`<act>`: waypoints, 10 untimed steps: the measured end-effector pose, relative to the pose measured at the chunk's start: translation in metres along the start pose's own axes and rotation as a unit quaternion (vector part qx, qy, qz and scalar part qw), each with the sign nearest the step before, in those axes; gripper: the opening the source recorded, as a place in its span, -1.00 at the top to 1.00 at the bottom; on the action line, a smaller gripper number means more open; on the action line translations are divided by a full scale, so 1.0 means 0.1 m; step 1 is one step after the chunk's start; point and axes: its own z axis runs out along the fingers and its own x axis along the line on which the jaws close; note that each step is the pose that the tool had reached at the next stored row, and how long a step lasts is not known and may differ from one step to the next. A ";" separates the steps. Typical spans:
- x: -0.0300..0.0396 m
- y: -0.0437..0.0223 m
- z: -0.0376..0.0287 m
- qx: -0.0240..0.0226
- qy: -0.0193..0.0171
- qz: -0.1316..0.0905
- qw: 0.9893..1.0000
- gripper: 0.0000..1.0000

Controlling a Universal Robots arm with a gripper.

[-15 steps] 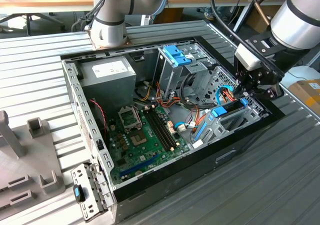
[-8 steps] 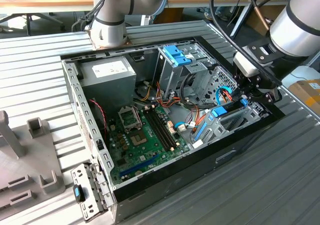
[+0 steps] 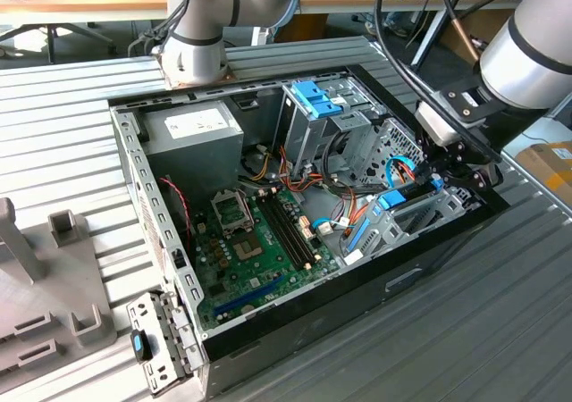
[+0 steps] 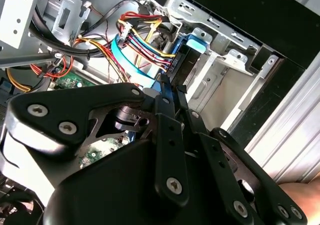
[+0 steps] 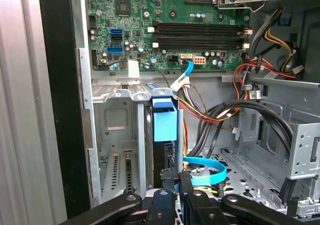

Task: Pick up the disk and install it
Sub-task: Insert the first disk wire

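Observation:
The disk (image 3: 404, 197) stands on edge in the grey drive bay at the open computer case's corner on the exterior view's right, its blue rails and blue end tab (image 5: 165, 120) showing. Its dark body (image 5: 163, 155) runs from that tab back to my gripper (image 5: 177, 177). My gripper (image 3: 450, 175) hangs over the case's rim at that same corner. Its two black fingers (image 4: 166, 102) lie close together, pinched on the disk's near end. A bundle of coloured wires and a flat blue cable (image 4: 131, 67) meet the disk (image 4: 192, 44) beside the fingertips.
The case (image 3: 152, 205) lies open on a ribbed metal table. Inside are a green motherboard (image 3: 255, 250), a grey power supply (image 3: 192, 134) and a tall grey cage with a blue latch (image 3: 315, 98). A grey bracket (image 3: 156, 339) sits off the case's near corner.

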 end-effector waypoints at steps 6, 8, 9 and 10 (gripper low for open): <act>0.004 0.026 0.021 0.000 -0.003 -0.007 1.000 0.67; 0.006 0.032 0.030 0.002 -0.005 -0.016 1.000 0.67; 0.006 0.032 0.032 0.003 -0.008 -0.023 1.000 0.67; 0.006 0.032 0.033 0.003 -0.008 -0.023 1.000 0.67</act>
